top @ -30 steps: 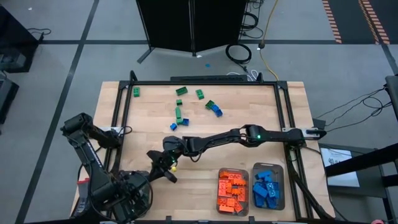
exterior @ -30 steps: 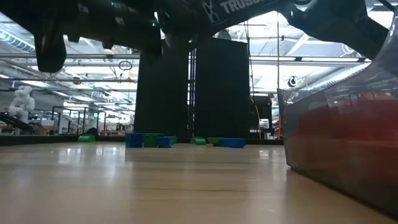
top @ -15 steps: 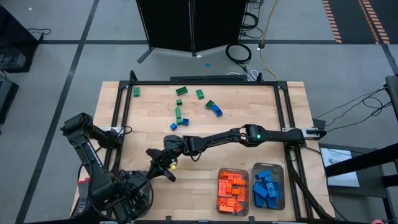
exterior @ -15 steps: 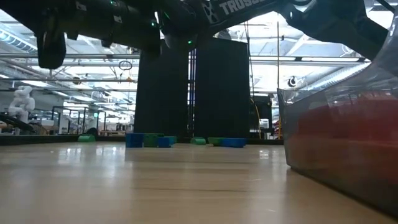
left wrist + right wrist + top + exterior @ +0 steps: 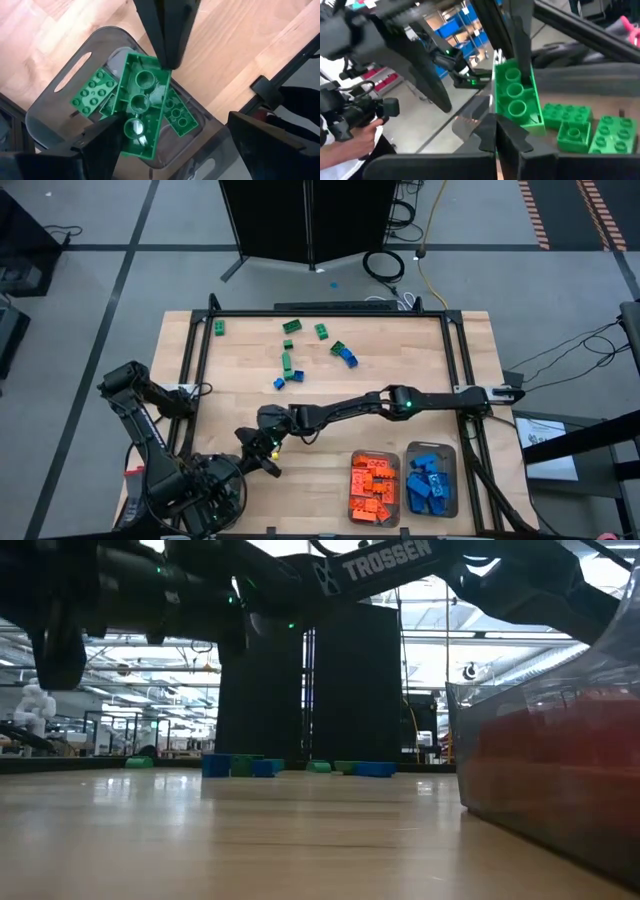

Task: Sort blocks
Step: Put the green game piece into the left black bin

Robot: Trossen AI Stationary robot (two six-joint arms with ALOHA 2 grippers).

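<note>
Your right pincer [image 5: 167,62] holds a long green block [image 5: 140,107] over the clear tray [image 5: 60,75] near the tabletop's front-left corner; left pincer [image 5: 175,145] gapes wide.

Two dark, nearly black arms of slim jointed links, right arm [image 5: 400,400] with a small green light on one joint, white letters TROSSEN along one link, left arm [image 5: 150,430] with a thick folded base, flat black tapered fingers [image 5: 167,30]
</note>
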